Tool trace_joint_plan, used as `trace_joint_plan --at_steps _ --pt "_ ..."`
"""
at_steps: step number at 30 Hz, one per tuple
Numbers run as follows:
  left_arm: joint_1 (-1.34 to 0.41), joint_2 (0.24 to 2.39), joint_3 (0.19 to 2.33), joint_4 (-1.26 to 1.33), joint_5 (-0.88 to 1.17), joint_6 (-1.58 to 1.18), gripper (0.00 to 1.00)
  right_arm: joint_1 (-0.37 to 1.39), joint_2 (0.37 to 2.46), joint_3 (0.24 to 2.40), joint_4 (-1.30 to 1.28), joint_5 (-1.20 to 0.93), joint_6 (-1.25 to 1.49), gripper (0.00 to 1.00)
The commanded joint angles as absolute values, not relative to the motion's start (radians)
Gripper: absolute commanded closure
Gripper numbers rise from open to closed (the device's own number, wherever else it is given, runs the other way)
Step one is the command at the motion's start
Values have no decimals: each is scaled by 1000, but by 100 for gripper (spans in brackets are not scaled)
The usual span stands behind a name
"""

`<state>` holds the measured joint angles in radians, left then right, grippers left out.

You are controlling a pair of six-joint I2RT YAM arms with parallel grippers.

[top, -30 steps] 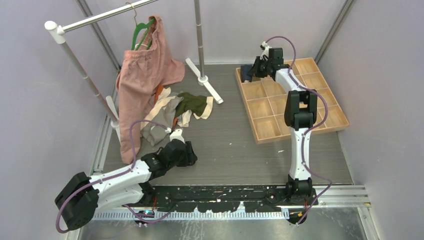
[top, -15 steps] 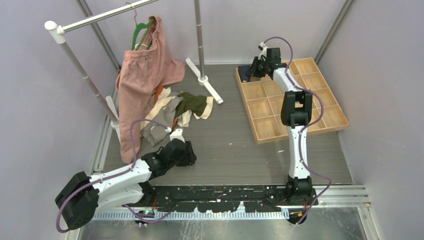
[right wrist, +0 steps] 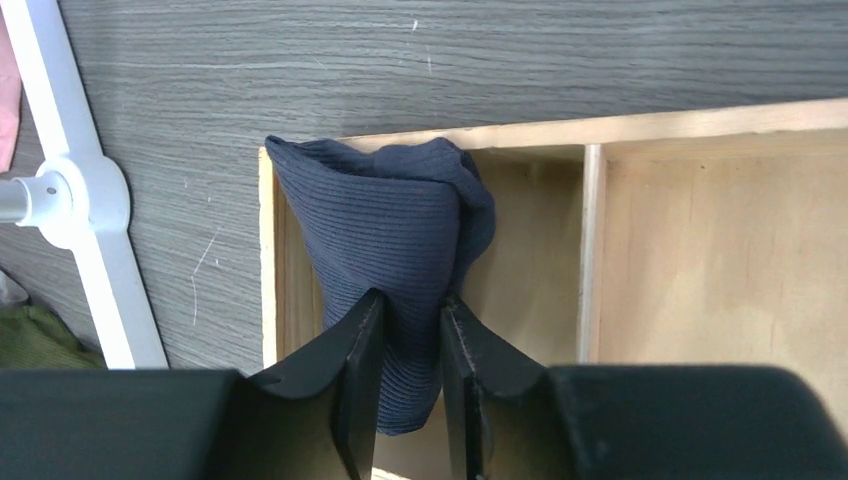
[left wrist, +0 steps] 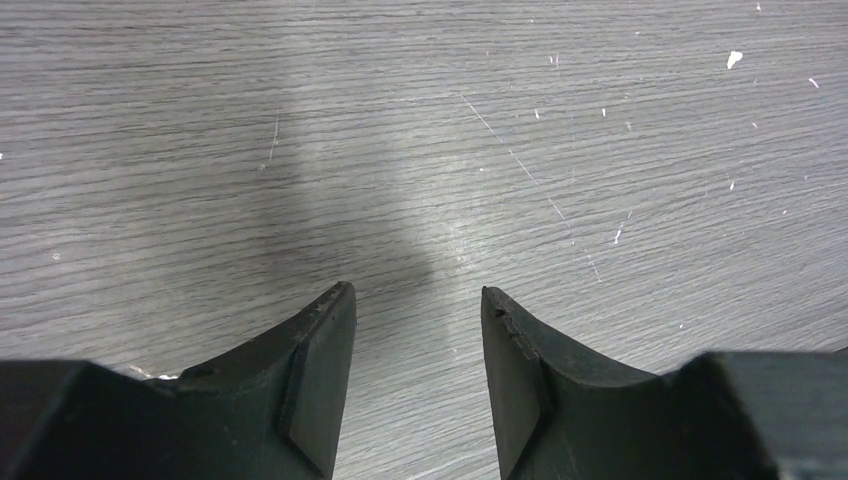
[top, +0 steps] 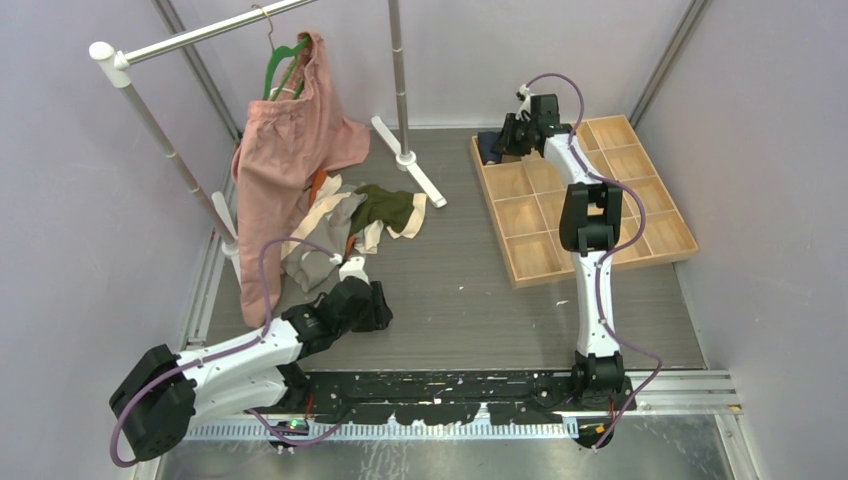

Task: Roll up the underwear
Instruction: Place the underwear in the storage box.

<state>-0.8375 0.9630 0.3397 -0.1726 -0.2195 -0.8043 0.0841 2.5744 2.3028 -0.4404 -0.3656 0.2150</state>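
Left gripper (left wrist: 415,290) hovers low over the grey wood-grain table (left wrist: 500,100), jaws spread about halfway, only scuffed, white-flecked tabletop between the black fingers. In the top view it sits at the near left, just beside the near edge of the loose underwear pile (top: 345,225), not touching it. Pile is crumpled soft fabric: olive green pair (top: 385,205) on the far right side, grey pair (top: 312,265) nearest the gripper, cream waistbands and an orange strip showing through. Pile runs under the hem of the large pink garment (top: 290,160) on a green hanger (top: 285,60), which hangs from the white garment rack (top: 150,50). Rack's white foot (top: 410,165) angles out onto the table just right of the pile. Left wall and a floor rail hem in the pile side.

Between pile and tray lies a wide stretch of table, flat, matte, straight grain.

Right gripper (right wrist: 410,295) is stretched to the far side, over the wooden tray (top: 540,255), a shallow light-ply grid of square compartments with thin dividers. Its fingers are opening around the navy underwear (right wrist: 400,220), a ribbed-knit bundle, narrow at the fingers and bulging wider beyond them. Bundle stands in the tray's far left corner compartment, its top leaning on the outer rim, just beside the rack foot (right wrist: 85,200). Neighbouring compartments show bare ply. Right wall stands close beyond the tray's right edge.
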Motion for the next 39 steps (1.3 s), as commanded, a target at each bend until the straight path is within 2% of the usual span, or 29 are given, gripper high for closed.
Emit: trace_joint_plan --at_steps 1,5,21,31,35,39 --pt "-838 927 360 -184 -253 -795 50 82 2579 2328 -487 -308 216 65" --pt "-838 916 367 -204 -261 -790 50 82 2558 2315 -469 -304 232 55" --pt "-838 915 362 -192 -269 -792 50 82 2303 2153 -353 -178 201 33" --pt "-835 929 414 -236 -297 -768 47 82 2125 2039 -289 -147 264 30" --pt "-826 933 478 -297 -335 -740 45 82 1976 1923 -252 -102 373 30" --pt "-795 933 553 -351 -363 -703 40 82 1790 1721 -151 -98 514 29"
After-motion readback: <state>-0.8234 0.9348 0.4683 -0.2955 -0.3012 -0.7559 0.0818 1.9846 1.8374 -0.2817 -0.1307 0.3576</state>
